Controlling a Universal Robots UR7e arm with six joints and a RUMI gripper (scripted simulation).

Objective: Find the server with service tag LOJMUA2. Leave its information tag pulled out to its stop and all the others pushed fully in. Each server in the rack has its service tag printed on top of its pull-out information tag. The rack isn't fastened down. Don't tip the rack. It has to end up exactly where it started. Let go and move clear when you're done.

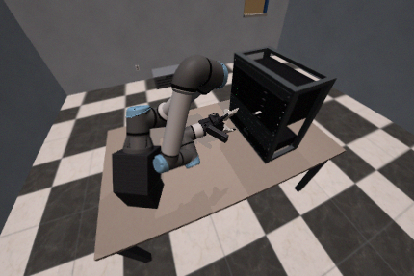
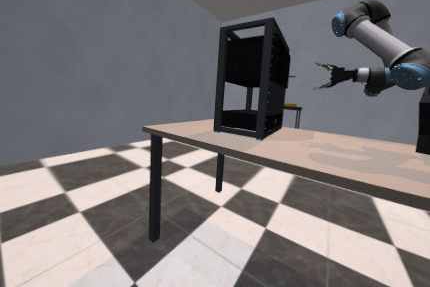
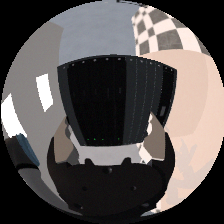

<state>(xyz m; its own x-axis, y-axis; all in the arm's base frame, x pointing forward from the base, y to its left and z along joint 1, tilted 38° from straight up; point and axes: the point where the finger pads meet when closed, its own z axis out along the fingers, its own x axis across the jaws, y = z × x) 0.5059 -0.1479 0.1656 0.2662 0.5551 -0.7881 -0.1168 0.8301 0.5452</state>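
Checkered floor surrounds the table (image 1: 202, 195). Nearest, the arm's base (image 1: 137, 176) is cut off in the exterior view. The gripper (image 1: 230, 120) hangs fully open and empty, short of the rack (image 1: 284, 138). One tag (image 1: 258, 112) protrudes; its print is unreadable.

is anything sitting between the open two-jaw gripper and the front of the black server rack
Nothing visible does. The open two-jaw gripper faces the black server rack front across bare air; one pale tag sticks out toward it.
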